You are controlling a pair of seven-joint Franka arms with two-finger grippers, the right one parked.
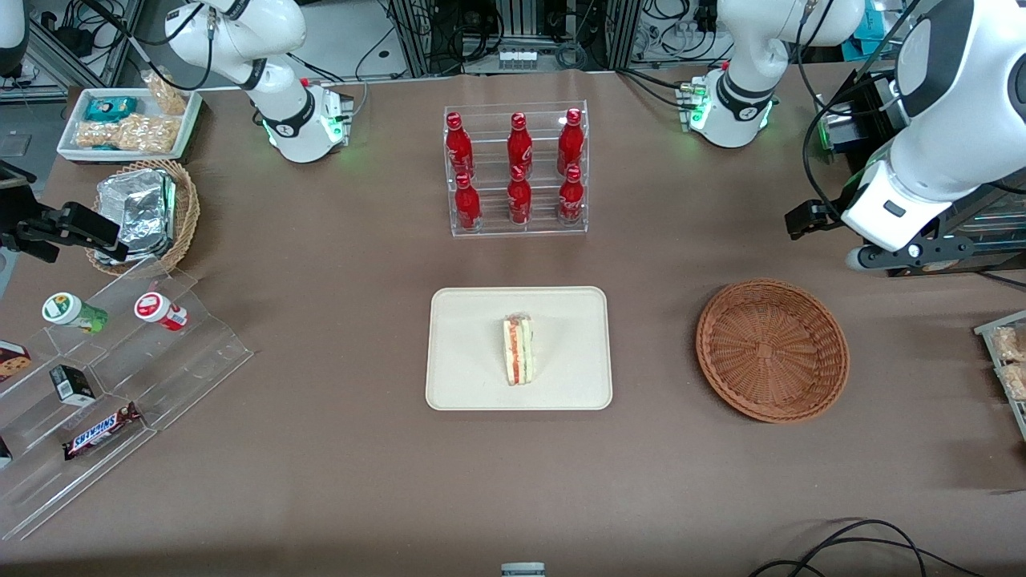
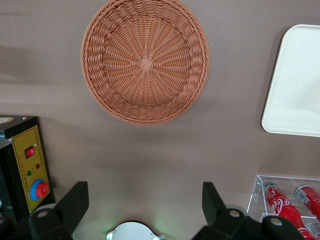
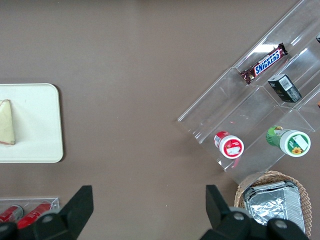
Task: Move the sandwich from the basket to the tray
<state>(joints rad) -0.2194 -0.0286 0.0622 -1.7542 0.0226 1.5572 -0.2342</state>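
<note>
The sandwich (image 1: 519, 349) lies on the cream tray (image 1: 465, 320), near its middle; a corner of it also shows in the right wrist view (image 3: 6, 122). The reddish-brown wicker basket (image 1: 771, 349) stands beside the tray toward the working arm's end and holds nothing (image 2: 145, 65). My left gripper (image 1: 805, 218) hangs high above the table, farther from the front camera than the basket. In the left wrist view the gripper (image 2: 145, 210) is open wide and empty. An edge of the tray (image 2: 300, 85) shows there too.
A clear rack of red bottles (image 1: 517, 168) stands farther back than the tray. A black and yellow control box (image 2: 27, 165) sits near the working arm's base. A tan basket with foil packs (image 1: 144, 212) and acrylic steps with snacks (image 1: 120, 361) lie toward the parked arm's end.
</note>
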